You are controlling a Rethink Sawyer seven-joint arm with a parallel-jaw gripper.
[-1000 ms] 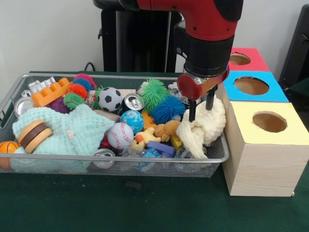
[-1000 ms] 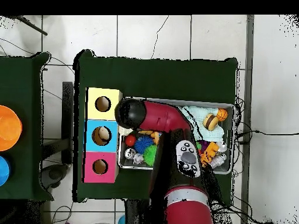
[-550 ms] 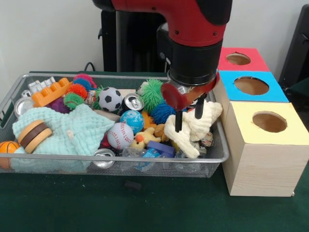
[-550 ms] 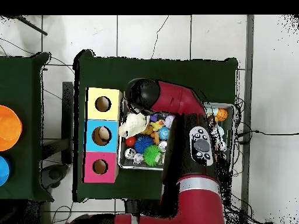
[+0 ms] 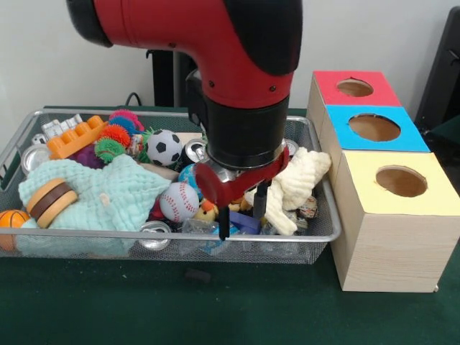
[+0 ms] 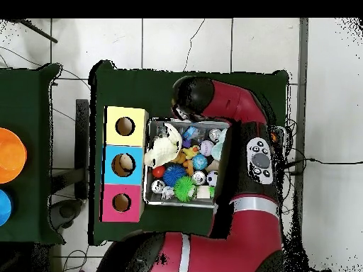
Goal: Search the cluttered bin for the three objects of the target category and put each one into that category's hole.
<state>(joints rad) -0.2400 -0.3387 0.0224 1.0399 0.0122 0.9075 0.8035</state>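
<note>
Hovering with tool (image 5: pixel 238 214) spread and empty over the wire bin's (image 5: pixel 237 236) near rim, cream cloth (image 5: pixel 296 183) heaped by the yellow-topped box (image 5: pixel 392 215), holes showing nothing dropped in, target category unclear, all sorting seemingly left.

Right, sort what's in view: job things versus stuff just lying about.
Job: gripper, wire bin, its clutter such as the baseball, three-hole box.
Lying about: dark scrap on the cloth before the bin; orange disc on the neighbouring table.
</note>
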